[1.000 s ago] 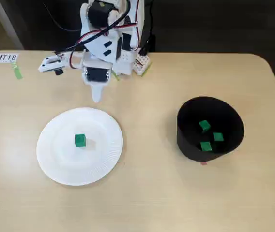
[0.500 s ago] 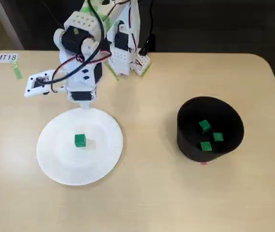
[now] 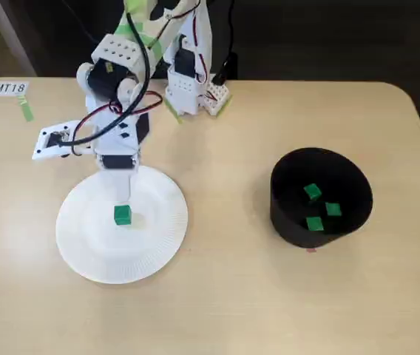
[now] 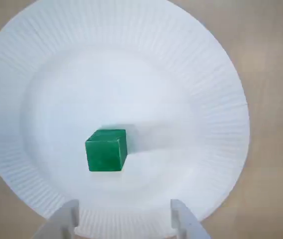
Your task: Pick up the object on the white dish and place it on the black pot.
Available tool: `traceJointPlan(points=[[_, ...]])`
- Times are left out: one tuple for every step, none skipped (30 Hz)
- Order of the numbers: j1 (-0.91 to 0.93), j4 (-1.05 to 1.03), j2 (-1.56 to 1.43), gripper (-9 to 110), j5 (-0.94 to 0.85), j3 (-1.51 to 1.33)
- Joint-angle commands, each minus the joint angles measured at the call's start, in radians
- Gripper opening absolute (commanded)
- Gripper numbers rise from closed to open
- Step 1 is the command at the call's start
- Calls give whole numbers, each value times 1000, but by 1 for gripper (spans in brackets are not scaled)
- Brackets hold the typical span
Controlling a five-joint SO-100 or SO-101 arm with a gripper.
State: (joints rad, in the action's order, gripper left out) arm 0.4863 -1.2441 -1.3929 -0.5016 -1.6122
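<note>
One green cube [image 4: 106,150] sits on the white plate [image 4: 216,74], just ahead of my claw [image 4: 123,215], slightly left of centre in the wrist view; my fingers stand apart, empty.

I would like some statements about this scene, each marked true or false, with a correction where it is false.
1. One green cube lies on the white paper plate. True.
2. The end effector is closed on that cube. False: it is open, and the cube lies free ahead of the fingertips in the wrist view.
3. The black pot holds three green cubes. True.
4. The pot stands on the plate. False: it stands apart on the table, right of the plate in the fixed view.
5. The plate's rim is smooth. False: it is finely ribbed.
</note>
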Motion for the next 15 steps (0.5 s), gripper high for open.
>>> traceJointPlan(points=[[9, -15, 17, 28, 12, 74], [9, -17, 31, 28, 12, 84], [11, -18, 41, 28, 12, 94], [11, -18, 51, 28, 14, 103], [12, -18, 60, 28, 15, 112], [15, -18, 72, 28, 17, 121], [17, -20, 84, 29, 17, 132], [17, -26, 100, 29, 17, 147], [18, -37, 120, 29, 17, 167], [18, -52, 143, 30, 17, 193], [18, -67, 167, 30, 15, 222], [18, -83, 192, 31, 15, 252], [18, -98, 218, 31, 15, 282], [18, -115, 244, 31, 17, 316], [18, -132, 272, 31, 17, 351]])
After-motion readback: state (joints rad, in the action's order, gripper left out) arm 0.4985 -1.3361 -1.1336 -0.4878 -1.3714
